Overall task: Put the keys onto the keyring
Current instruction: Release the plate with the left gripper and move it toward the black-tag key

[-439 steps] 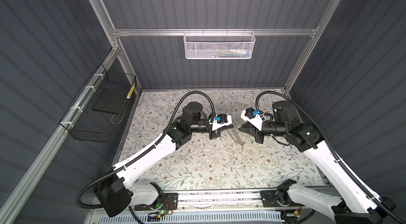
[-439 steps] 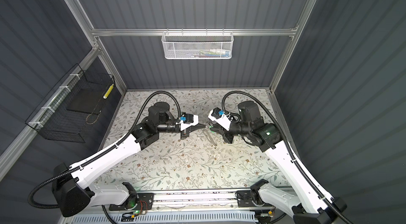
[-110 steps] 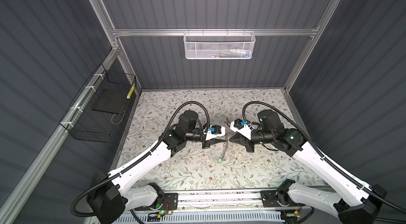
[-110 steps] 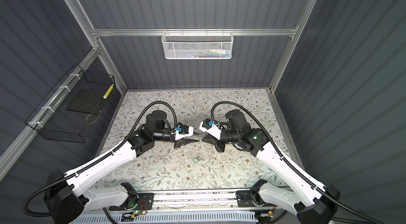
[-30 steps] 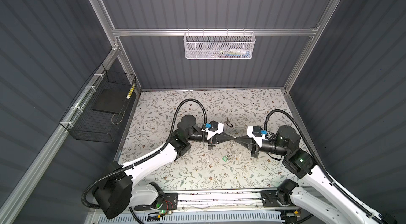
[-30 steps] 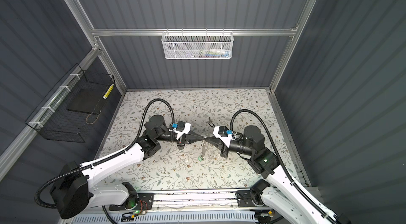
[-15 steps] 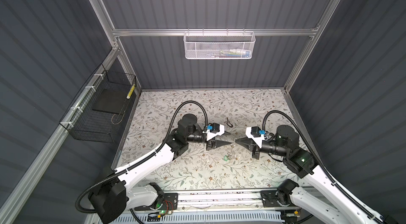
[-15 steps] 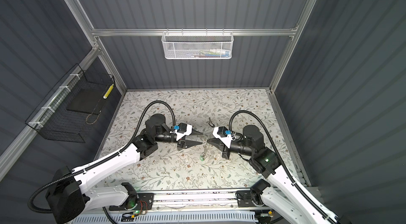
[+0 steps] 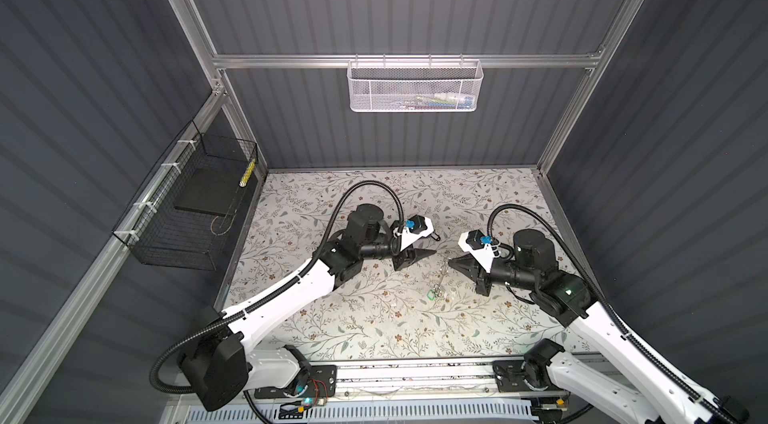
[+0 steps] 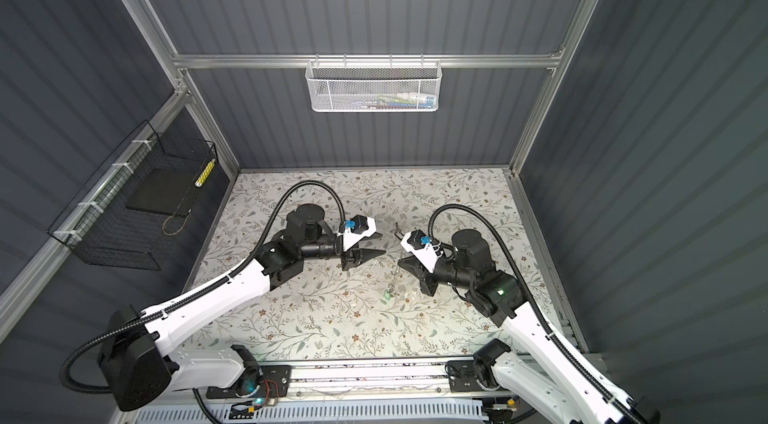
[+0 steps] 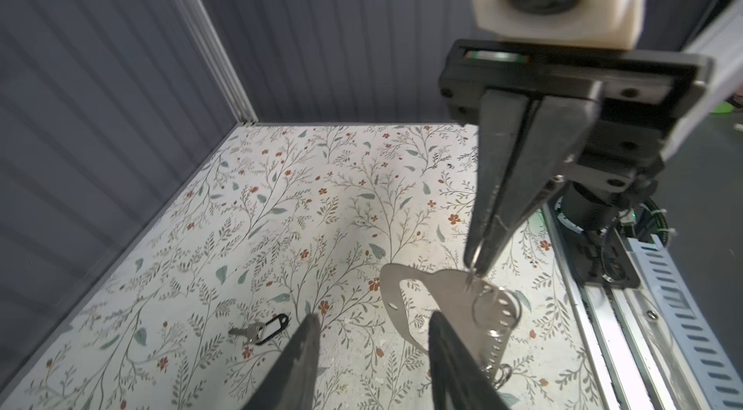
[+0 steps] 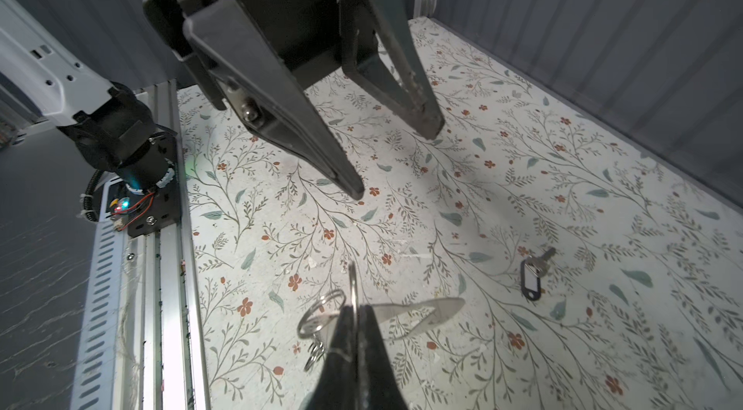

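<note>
The right gripper (image 12: 354, 321) is closed, pinching the thin metal ring of the keyring (image 12: 352, 281) between its fingertips, above the floral table (image 9: 332, 318). A flat metal piece (image 11: 392, 299), kind not determinable, and smaller rings (image 12: 317, 351) hang at that ring. In a top view the green tag (image 9: 431, 296) sits lowest, below the gripper tip; contact with the table cannot be confirmed. The left gripper (image 12: 396, 162) stands apart, jaws parted, holding nothing. A key with black tag (image 11: 261, 329) lies flat on the table, well apart.
</note>
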You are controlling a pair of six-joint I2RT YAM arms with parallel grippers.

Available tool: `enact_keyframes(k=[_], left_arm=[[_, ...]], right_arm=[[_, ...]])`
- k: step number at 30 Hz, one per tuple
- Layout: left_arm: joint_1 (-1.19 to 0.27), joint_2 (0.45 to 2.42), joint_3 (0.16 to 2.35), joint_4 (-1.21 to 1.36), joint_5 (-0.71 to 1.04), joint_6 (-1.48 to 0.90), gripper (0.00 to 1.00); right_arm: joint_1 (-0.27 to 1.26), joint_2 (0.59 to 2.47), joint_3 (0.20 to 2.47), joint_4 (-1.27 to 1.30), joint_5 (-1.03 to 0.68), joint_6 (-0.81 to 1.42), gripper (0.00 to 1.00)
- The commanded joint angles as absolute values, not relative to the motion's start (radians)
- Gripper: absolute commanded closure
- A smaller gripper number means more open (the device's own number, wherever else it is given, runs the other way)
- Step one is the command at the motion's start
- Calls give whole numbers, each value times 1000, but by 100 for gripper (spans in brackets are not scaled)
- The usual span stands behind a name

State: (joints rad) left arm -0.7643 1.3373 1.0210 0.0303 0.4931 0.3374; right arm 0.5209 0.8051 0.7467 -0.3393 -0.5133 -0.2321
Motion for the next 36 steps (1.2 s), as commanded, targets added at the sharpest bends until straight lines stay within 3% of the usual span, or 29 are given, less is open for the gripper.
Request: enact_keyframes(k=[1,13,23,36], left_arm=[[-759,1400,1092,-27,343,232,53],[-738,1803,1381,-158,158,25,54],[-632,2165,1762,-347,250,-198,62],[-630,2297,1854,-364,213,-651,64]], right_arm=[[490,789,767,-379,-446,-207,100],[353,782,747,-457,-381,-196,100],[327,850,765,-463,-419,-224,100],[307,949,780,-446,-448,-253,100]])
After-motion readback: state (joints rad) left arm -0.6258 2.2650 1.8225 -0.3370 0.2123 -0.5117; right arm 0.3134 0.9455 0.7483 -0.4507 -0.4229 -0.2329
